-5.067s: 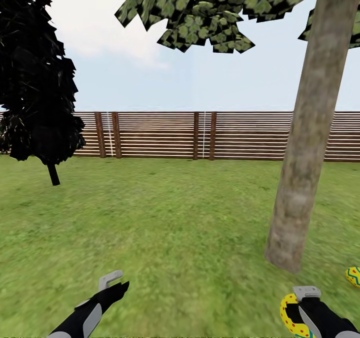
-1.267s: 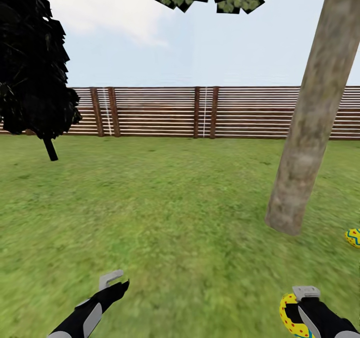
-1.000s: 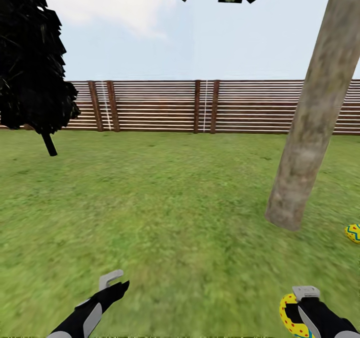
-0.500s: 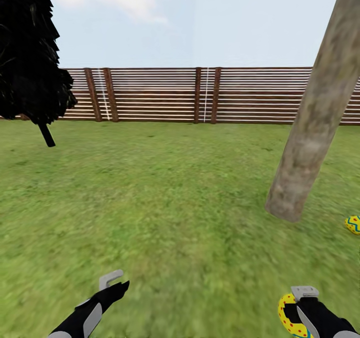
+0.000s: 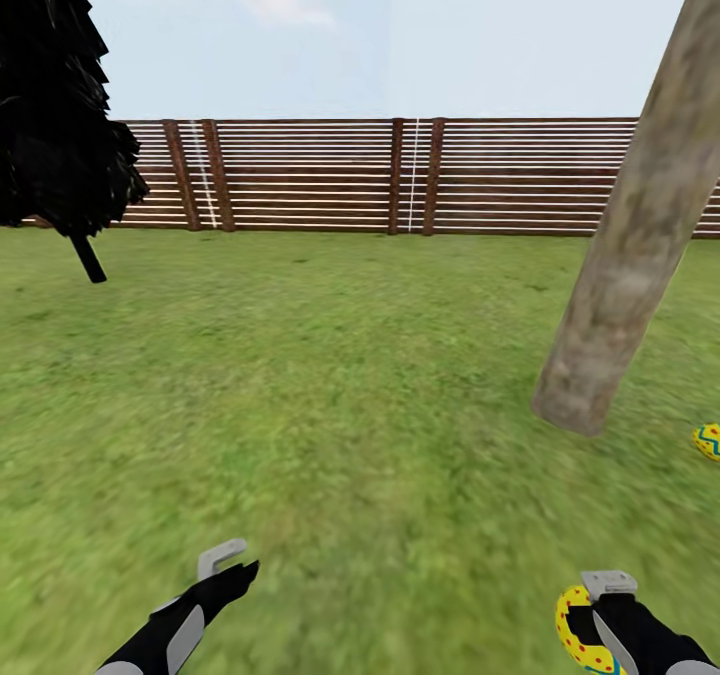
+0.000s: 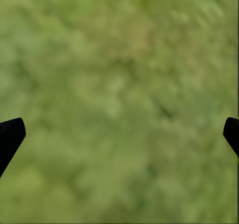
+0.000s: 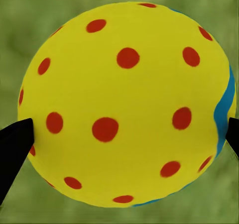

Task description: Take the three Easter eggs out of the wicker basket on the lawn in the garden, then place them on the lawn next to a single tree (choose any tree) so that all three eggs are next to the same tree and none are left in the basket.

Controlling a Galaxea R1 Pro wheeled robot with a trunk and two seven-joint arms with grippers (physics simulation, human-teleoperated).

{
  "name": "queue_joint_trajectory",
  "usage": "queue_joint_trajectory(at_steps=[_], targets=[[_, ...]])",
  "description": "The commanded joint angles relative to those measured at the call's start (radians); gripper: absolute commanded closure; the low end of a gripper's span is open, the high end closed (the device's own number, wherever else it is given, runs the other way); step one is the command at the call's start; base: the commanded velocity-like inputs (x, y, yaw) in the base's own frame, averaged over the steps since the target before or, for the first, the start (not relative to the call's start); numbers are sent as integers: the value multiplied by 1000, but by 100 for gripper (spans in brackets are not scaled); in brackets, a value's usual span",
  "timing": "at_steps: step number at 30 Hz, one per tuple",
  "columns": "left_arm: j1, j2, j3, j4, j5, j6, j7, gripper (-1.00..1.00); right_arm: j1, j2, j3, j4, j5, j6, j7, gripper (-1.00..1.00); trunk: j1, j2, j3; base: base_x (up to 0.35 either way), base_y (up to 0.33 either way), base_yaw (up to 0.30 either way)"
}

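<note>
Nearest to us, low in the head view, both arms reach forward over the lawn [image 5: 330,415]. Our left gripper [image 6: 119,134] hangs over bare grass, its dark fingers [image 6: 10,137] spread wide with nothing between them; in the head view it sits at lower left [image 5: 222,558]. Our right gripper [image 7: 124,134] pinches an Easter egg [image 7: 127,104], yellow with red dots and a blue zigzag band at one side, the fingers [image 7: 14,144] pressed against its two flanks; the head view shows the same egg [image 5: 575,630] held just above the grass at lower right. Farther out to the right, a second egg [image 5: 708,441] lies on the lawn at the frame edge, near the foot of the tree [image 5: 625,265], whose pale grey-brown trunk leans up and out of the top of the view. Well off to the left stands a black-leaved tree [image 5: 55,105] on a thin dark stem. Beyond both, a brown slat fence [image 5: 400,175] closes the garden, with pale sky above it.
</note>
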Motion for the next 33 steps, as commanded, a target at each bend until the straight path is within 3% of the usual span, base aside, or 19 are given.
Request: queue_joint_trajectory(at_steps=[1,10,33], targets=[[0,0,4,0,10,5,-6,-100,0,-1,8,-2,-8,6,-5,100,0,0,-1,301,-19,0],[0,0,4,1,10,5,-6,-100,0,-1,8,-2,-8,5,-4,100,0,0,-1,326,-2,-23],[0,-5,4,3,9,6,-6,-100,0,-1,8,-2,-8,10,-4,100,0,0,7,329,-95,-268]])
